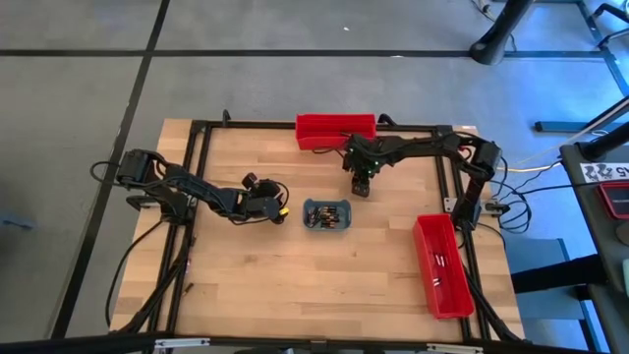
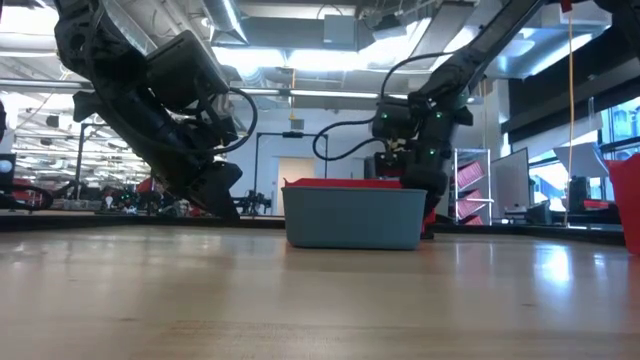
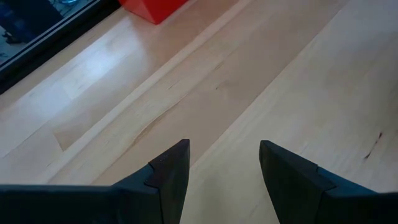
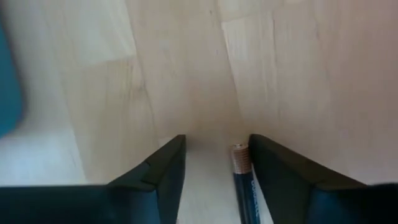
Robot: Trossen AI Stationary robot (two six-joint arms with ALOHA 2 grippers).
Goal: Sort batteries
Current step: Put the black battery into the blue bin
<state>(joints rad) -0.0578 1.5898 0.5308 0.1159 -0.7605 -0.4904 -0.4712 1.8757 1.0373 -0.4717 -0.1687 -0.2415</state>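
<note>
**Battery lies against one finger of the parted right tool**

Between the right tool's (image 4: 211, 180) dark parted fingers lies a slim dark cylindrical battery (image 4: 244, 186) with a coppery end, against one finger – whether held, I cannot tell. More batteries (image 1: 325, 216) wait in the small grey-blue tray (image 1: 325, 204). Left tool (image 3: 224, 180) stands wide over bare wooden bench (image 3: 298, 74) – idle, likely clear.

A large open lab or workshop hall is indicated by exposed ceiling ducts (image 2: 300, 25), strip lights (image 2: 232, 20), equipment racks (image 2: 470, 175) and the black-framed wooden tabletop (image 1: 295, 265).
</note>
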